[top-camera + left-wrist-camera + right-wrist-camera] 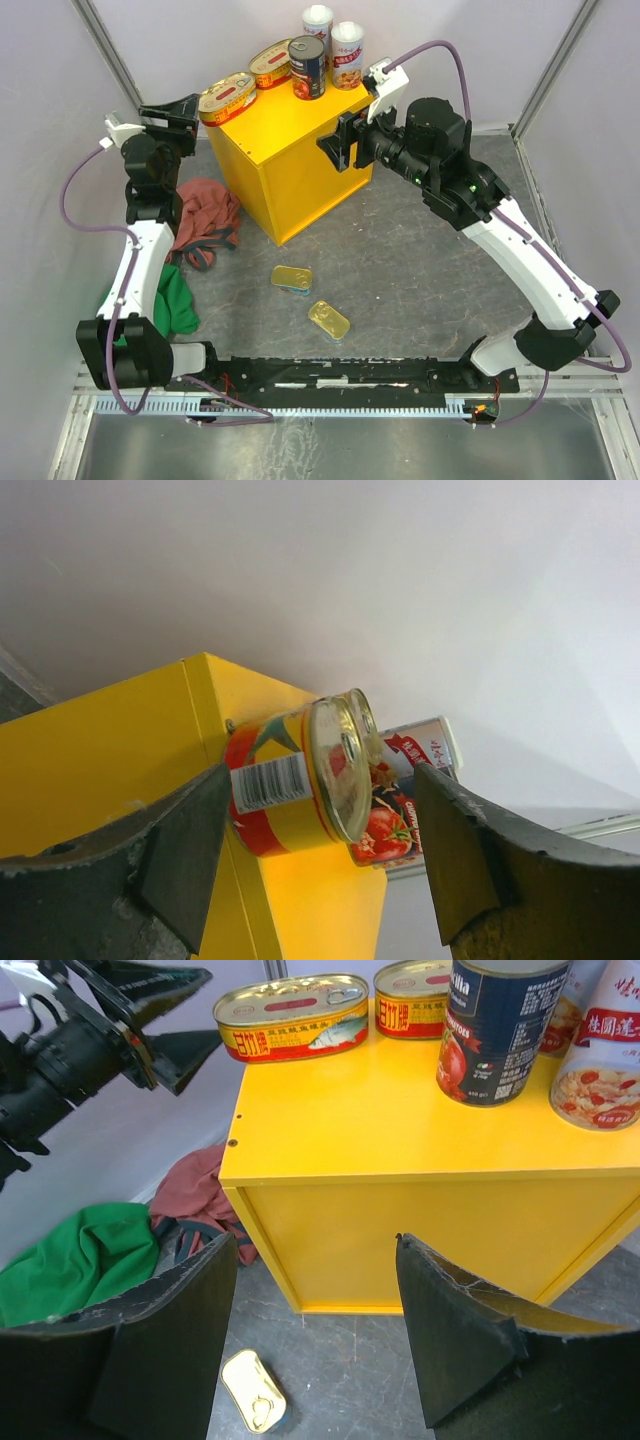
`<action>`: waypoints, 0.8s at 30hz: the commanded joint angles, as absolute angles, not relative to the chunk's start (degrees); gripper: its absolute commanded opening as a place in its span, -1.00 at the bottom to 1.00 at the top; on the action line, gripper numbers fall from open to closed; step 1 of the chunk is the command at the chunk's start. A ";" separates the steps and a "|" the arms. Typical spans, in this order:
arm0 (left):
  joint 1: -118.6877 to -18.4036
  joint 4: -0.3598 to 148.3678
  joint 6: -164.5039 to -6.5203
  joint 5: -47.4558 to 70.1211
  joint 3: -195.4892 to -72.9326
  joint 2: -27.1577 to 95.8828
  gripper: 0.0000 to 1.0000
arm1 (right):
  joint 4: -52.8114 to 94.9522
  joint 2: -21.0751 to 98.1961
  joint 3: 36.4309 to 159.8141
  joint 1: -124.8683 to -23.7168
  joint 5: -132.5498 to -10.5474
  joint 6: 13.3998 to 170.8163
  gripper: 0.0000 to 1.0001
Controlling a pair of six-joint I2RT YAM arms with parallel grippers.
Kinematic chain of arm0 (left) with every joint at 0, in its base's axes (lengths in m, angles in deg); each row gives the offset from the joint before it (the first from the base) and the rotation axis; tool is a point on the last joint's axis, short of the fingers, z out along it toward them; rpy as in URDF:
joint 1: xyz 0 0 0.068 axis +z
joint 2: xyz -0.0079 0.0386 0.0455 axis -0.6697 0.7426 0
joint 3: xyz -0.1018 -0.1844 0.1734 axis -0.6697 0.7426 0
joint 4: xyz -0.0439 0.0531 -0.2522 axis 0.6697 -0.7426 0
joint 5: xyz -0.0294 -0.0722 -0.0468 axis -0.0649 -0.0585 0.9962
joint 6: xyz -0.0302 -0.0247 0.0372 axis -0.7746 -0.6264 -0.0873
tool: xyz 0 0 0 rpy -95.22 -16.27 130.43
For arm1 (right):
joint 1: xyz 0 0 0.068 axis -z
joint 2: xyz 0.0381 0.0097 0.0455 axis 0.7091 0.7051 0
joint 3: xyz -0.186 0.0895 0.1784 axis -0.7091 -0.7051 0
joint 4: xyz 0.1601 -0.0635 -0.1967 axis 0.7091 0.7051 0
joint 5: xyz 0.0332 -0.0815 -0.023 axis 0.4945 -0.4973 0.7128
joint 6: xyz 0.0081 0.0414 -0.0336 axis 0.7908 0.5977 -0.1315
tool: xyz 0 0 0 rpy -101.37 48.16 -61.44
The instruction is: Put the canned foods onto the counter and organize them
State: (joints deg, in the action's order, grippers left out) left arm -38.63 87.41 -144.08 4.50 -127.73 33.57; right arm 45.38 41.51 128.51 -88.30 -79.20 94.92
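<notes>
Top external view: five cans stand on the yellow counter (285, 135): two oval tins (227, 97), a dark tomato can (307, 67) and two tall white-topped cans (347, 42). Two rectangular gold tins lie on the grey floor at 6 o'clock from the counter. Nearer tin (291, 277): long axis 3–9 o'clock. Farther tin (329, 319): long axis about 10–4.

Right gripper (338, 140) hovers at the counter's 3 o'clock side, fingers apart, empty; both floor tins lie toward 6–7 o'clock from it. Left gripper (178, 112) sits at the counter's 9 o'clock corner, fingers apart, empty, and is farther from both tins.

Judgement: the right arm is better placed. Its wrist likely needs turning so the fingers close across a tin's short axis.
</notes>
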 commanded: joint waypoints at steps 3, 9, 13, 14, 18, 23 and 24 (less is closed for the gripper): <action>-38.35 83.76 -139.87 2.50 -128.33 24.53 0.59 | 46.56 37.96 125.46 -89.23 -80.36 93.39 0.44; -39.19 76.98 -136.24 3.84 -124.01 15.99 0.59 | 47.75 34.43 116.46 -92.00 -82.74 93.26 0.45; -40.02 72.99 -133.15 3.21 -120.56 10.40 0.59 | 48.27 32.19 109.61 -94.73 -83.98 94.16 0.46; -40.38 71.99 -132.24 3.28 -119.86 9.41 0.58 | 48.47 31.68 107.29 -95.36 -84.14 94.43 0.46; -45.15 69.34 -127.59 1.94 -116.48 6.09 0.58 | 49.23 29.99 99.98 -98.22 -84.90 96.12 0.48; -58.32 66.91 -121.81 -5.51 -112.18 3.93 0.57 | 50.54 27.90 91.32 -100.95 -85.56 97.83 0.51; -60.60 66.67 -121.37 -6.57 -111.06 3.78 0.57 | 50.79 27.49 89.77 -101.45 -85.60 98.11 0.52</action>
State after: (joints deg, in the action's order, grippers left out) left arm -53.18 68.68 -128.74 -1.20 -113.88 5.17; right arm 50.50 30.86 94.04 -99.73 -84.05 96.06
